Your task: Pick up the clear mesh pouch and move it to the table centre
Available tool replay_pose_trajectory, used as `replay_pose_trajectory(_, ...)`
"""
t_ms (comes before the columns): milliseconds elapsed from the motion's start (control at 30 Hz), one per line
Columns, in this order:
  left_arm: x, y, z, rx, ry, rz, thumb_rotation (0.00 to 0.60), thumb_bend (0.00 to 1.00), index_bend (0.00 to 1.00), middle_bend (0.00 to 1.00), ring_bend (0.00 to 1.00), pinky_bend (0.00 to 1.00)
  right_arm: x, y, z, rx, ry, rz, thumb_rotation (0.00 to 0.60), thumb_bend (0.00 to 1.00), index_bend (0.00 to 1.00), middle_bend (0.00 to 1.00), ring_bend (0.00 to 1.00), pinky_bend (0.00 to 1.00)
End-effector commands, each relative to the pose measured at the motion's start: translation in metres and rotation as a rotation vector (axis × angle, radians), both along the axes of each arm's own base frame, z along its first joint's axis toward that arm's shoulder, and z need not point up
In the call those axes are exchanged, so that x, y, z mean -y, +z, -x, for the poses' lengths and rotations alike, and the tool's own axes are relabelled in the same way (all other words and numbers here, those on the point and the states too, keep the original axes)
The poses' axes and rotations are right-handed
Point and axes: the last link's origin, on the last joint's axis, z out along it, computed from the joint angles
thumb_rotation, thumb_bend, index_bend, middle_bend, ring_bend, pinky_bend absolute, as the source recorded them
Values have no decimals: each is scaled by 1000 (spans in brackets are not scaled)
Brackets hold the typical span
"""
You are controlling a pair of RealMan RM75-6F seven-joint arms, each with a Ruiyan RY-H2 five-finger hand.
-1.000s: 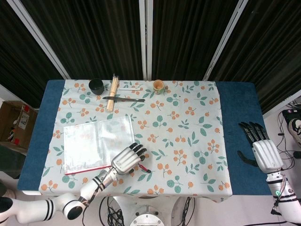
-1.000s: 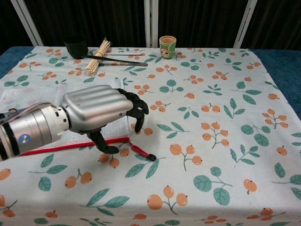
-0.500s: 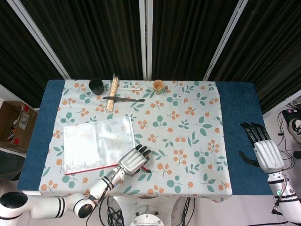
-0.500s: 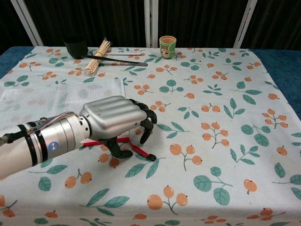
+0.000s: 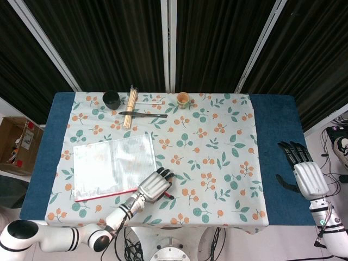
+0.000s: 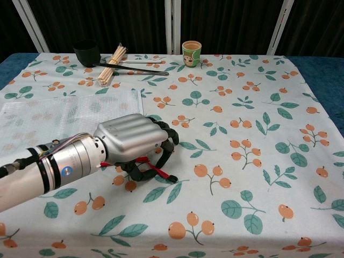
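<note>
The left hand (image 6: 137,142) has a ribbed silver back shell and black fingers (image 6: 171,141). Its forearm is a polished metal cylinder ringed by black bands, with a small round blue mark and thin coloured wires along the top. From the head view the arm is white with black rings. The right hand (image 5: 304,173) matches: pale silver ribbed shell, black fingers, white wrist.
</note>
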Motion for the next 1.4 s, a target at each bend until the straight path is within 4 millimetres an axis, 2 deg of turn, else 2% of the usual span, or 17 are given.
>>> replay_pose_trajectory(33,0,-1,1,4,4,-2,600,403,556,179,129,172,0,0,0,0,0,0,600,213,17,72,0,48)
replay_pose_trajectory(233,2,5,0,70,37,-50,600,450,587,183,130,171,3,-1,-2,3,6,-1,600,212,17,72,0,47)
replay_pose_trajectory(400,10,31,3,238,92,-211,600,459,597,182,130,170,11,0,-11,1,45,-12,600,212,17,72,0,27)
replay_pose_trajectory(500,17,52,10,329,120,-314,600,460,622,180,129,169,21,-1,-29,-15,110,-41,600,212,17,72,0,23)
replay_pose_trajectory(633,29,74,16,384,116,-419,600,457,639,192,136,173,38,-7,-62,-36,215,-93,600,212,16,72,0,21)
replay_pose_trajectory(733,39,85,16,429,98,-475,600,456,658,265,199,224,55,-17,-94,-29,299,-151,600,212,15,75,0,21)
replay_pose_trajectory(833,49,95,13,494,66,-543,600,462,684,367,286,354,75,-30,-130,-29,378,-224,600,212,45,82,0,21)
replay_pose_trajectory(900,54,100,12,527,51,-588,600,465,703,454,373,474,87,-41,-154,-30,420,-270,600,213,76,94,0,21)
replay_pose_trajectory(1033,60,107,12,554,48,-646,600,461,713,552,493,609,104,-61,-194,-34,487,-342,600,212,109,103,0,21)
replay_pose_trajectory(1167,62,112,15,558,64,-679,600,459,716,578,522,643,115,-88,-235,-41,554,-417,600,212,138,103,0,21)
replay_pose_trajectory(1400,62,116,16,564,63,-719,600,460,718,610,551,678,124,-134,-276,-34,592,-521,600,212,200,110,0,22)
